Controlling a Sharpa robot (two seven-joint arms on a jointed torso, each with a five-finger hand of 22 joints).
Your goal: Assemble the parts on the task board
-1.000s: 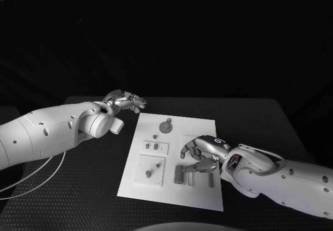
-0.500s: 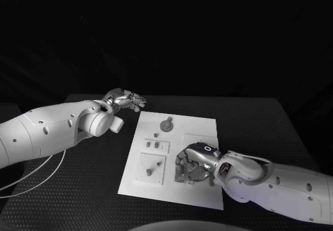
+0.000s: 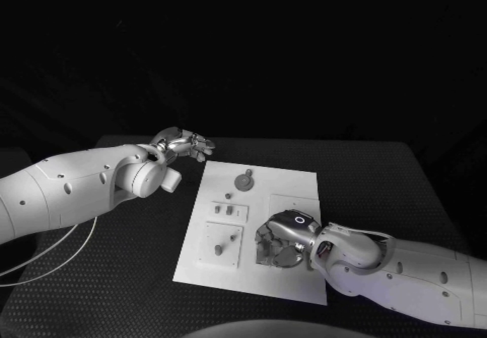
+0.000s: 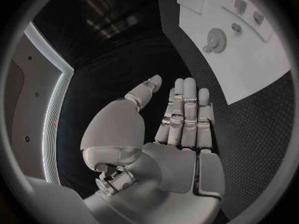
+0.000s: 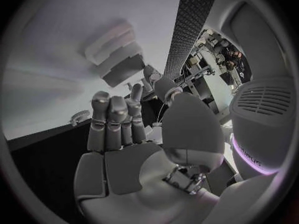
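The room behind is all dark, and my black worktop sits under the white task board, which lies in the middle. My left arm reaches in from the side, and my left robot hand hangs just past the far left corner of the board; its fingers are slightly bent and close together and it holds nothing. It has not moved in the last second. My right robot hand is the one that changed: a second ago it was up above the near right part of the board with the long parts plain to see below it, and now it has dipped down and turned over right on top of them. I think that means I am going for one of those long parts, so the job is only just starting. The round gear part sits on the far end of the board, and small parts rest on the left plates, none of them touched. Now the hard bit: my own right robot hand covers the spot where the long parts lie, so I cannot tell if it has grabbed one. From the wrist, my fingers are curled near the board, but their tips hide what they touch.
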